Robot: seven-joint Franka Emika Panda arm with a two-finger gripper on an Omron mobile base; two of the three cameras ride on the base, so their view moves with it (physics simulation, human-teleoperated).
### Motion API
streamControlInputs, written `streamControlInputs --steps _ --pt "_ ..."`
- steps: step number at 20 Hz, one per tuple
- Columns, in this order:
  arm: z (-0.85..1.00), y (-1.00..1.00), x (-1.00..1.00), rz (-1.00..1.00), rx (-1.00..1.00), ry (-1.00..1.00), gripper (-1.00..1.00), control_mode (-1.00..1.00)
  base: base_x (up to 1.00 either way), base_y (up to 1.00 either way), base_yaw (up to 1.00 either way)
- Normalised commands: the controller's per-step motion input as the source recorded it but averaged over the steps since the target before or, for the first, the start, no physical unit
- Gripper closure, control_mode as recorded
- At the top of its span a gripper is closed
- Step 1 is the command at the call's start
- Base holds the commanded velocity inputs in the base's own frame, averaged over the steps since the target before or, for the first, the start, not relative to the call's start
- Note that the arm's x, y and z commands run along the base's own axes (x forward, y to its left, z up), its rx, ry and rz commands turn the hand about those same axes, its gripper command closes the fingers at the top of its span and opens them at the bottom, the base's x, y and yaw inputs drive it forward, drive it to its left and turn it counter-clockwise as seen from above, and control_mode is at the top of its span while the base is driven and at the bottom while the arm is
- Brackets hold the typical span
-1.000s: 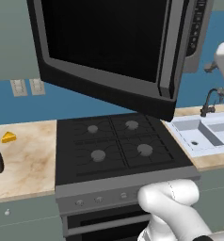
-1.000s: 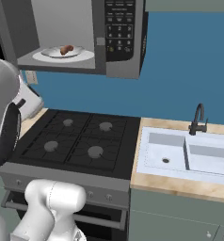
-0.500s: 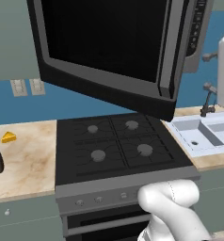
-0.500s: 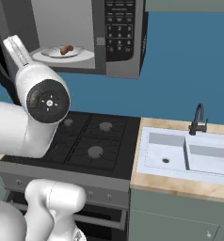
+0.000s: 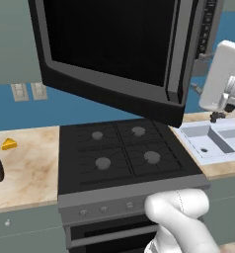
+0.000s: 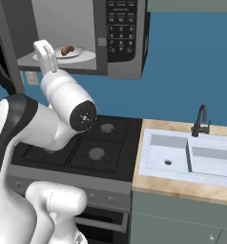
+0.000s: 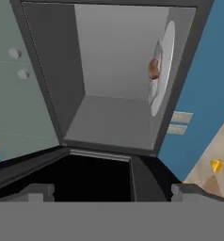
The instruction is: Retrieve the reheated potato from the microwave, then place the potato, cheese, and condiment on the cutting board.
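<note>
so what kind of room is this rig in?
A rendered home kitchen, by the look of it: a gas stove set into the counter, an open microwave mounted above it with a potato on its plate, and a sink with a dark faucet alongside.

The left base view is looking forward and down from behind the arm at the stove (image 5: 122, 153) beneath the microwave (image 5: 114, 54) door. The right base view is sharing that stove (image 6: 87, 147), facing the open cavity. The rolled hand view is peering closely into the microwave (image 7: 109, 108).
</note>
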Motion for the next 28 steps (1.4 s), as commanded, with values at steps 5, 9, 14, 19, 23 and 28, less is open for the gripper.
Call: streamControlInputs --steps 5,9,14,19,23,28 --pt "0.01 0.09 0.23 0.27 0.03 0.00 -1.00 -1.00 0.00 0.00 0.00" --pt "0.01 0.06 0.23 0.29 0.00 0.00 -1.00 -1.00 0.00 0.00 0.00" --pt "0.00 0.13 0.26 0.31 0.00 0.00 -1.00 -1.00 0.00 0.00 0.00" --pt "0.00 0.33 0.05 0.30 0.00 -0.02 -1.00 -1.00 0.00 0.00 0.00" --pt "0.00 0.48 -0.07 0.26 -0.01 -0.07 -1.00 -1.00 0.00 0.00 0.00" --pt "0.00 0.47 -0.35 0.24 -0.06 -0.12 -1.00 -1.00 0.00 0.00 0.00"
